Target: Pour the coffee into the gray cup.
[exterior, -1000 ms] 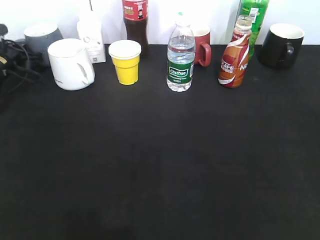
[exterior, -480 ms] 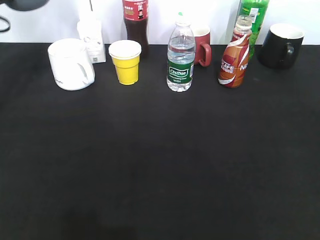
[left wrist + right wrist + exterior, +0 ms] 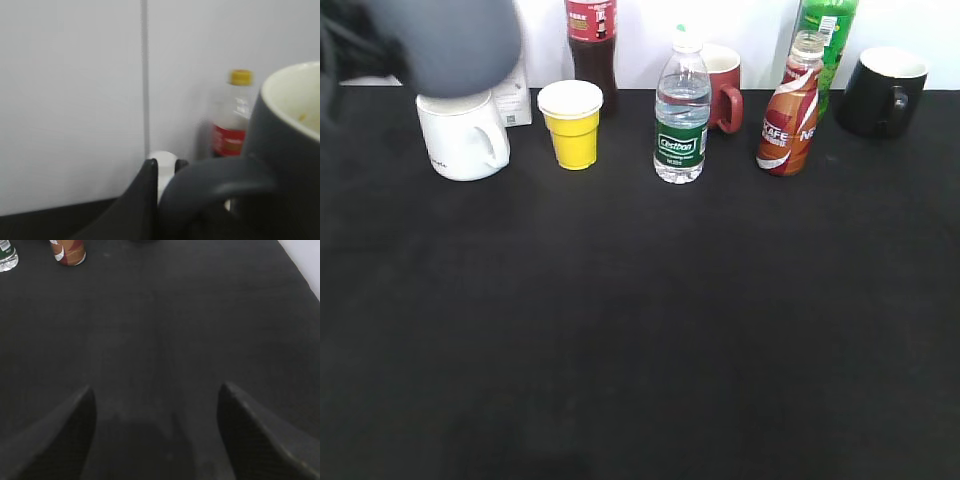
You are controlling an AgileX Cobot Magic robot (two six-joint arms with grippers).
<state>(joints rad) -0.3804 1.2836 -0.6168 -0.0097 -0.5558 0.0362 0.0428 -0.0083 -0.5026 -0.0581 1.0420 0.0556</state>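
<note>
The gray cup [image 3: 455, 45] hangs in the air at the top left, blurred, above the white mug [image 3: 465, 140]. In the left wrist view my left gripper [image 3: 167, 165] is shut on the loop handle of the gray cup [image 3: 290, 150], whose pale inside shows at the right. The coffee bottle [image 3: 788, 120], with its orange-brown wrap, stands upright at the back right. It also shows in the right wrist view [image 3: 67, 251] at the top left. My right gripper [image 3: 155, 405] is open and empty over bare black table, well short of the coffee bottle.
Along the back stand a white carton [image 3: 515, 100], a yellow cup [image 3: 572, 125], a cola bottle [image 3: 591, 45], a water bottle [image 3: 680, 120], a red mug [image 3: 723, 85], a green bottle [image 3: 825, 40] and a black mug [image 3: 882, 92]. The black table [image 3: 640, 330] stretches to the front.
The gray cup stood behind the white mug at the back left. My left gripper lifted it up out of that spot, and it now sits higher and further right, over the white mug.
</note>
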